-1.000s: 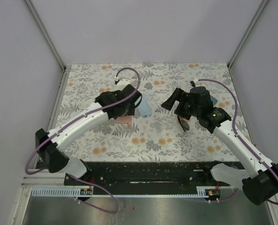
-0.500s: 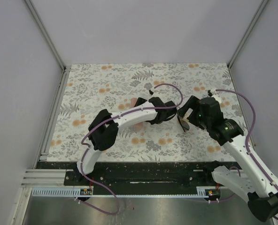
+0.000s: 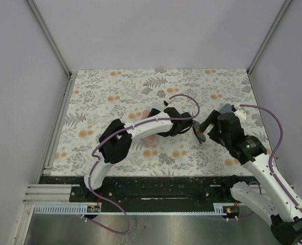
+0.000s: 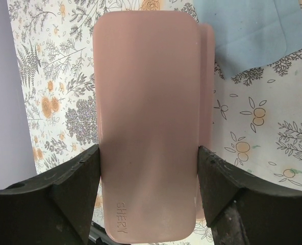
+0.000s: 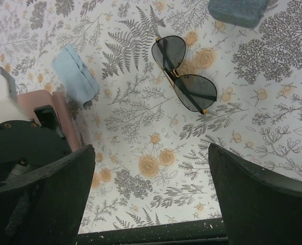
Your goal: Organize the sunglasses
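Note:
The dark-lensed sunglasses [image 5: 184,76] lie folded on the floral table [image 5: 141,102], also seen in the top view [image 3: 199,133] between the two arms. My left gripper [image 4: 147,150] is shut on a pink oblong case [image 4: 147,117], with both fingers pressed against its long sides. That case [image 5: 64,122] shows at the left of the right wrist view, left of the sunglasses. My right gripper [image 5: 151,204] stands open and empty over bare table on the near side of the sunglasses. The pale-framed pair is out of view.
A light blue cloth [image 4: 250,30] lies just beyond the pink case, also visible in the right wrist view [image 5: 74,74]. A blue-grey case [image 5: 237,10] sits beyond the sunglasses. Grey walls close in the table on three sides.
My left arm has swung from the left-centre towards the middle, next to the sunglasses, holding the pink case. The right arm has drawn back a little towards its base.

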### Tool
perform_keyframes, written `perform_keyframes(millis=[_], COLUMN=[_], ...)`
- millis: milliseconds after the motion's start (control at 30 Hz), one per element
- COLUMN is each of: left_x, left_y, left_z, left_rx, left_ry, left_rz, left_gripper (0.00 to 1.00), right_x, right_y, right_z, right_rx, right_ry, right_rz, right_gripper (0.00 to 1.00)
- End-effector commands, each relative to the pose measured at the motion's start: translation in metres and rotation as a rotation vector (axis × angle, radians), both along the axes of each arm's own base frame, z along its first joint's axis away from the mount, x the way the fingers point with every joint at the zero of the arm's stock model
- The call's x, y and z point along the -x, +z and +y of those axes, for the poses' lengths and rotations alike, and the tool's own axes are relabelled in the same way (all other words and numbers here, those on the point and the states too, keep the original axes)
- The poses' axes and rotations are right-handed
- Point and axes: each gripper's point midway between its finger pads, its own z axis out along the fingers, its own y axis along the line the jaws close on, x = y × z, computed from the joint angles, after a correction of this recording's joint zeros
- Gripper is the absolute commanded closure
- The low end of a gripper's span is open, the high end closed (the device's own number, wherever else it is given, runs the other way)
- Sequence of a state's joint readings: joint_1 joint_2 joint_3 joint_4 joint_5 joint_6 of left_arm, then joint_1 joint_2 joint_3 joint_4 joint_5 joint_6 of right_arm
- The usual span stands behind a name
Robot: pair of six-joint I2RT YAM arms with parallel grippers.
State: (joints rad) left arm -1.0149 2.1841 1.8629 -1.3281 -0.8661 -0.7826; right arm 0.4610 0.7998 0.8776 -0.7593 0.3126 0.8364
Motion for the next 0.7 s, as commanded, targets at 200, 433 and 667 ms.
perform_keyframes(millis=[200, 433, 667], left_x=[0.022, 0.028, 0.01], left_y=[0.062, 0.098, 0.075], left_z=[-0.014, -0.014, 0.054], left_rx=[0.734, 1.236, 0.77], left_ry=[-0.141, -0.225, 0.0], left_rz=[0.072, 0.123, -0.02], left_gripper=[0.5, 0.5, 0.5], right_x=[0.001, 0.003, 0.001], right_y=[-0.006, -0.003, -0.002], right_z=[0.014, 0.029, 0.033], right_rx=[-0.038, -0.078, -0.094], right_ry=[0.074, 0.152, 0.158], right_rz=[-0.004, -0.007, -0.008], right_gripper=[0.01, 0.0, 0.01])
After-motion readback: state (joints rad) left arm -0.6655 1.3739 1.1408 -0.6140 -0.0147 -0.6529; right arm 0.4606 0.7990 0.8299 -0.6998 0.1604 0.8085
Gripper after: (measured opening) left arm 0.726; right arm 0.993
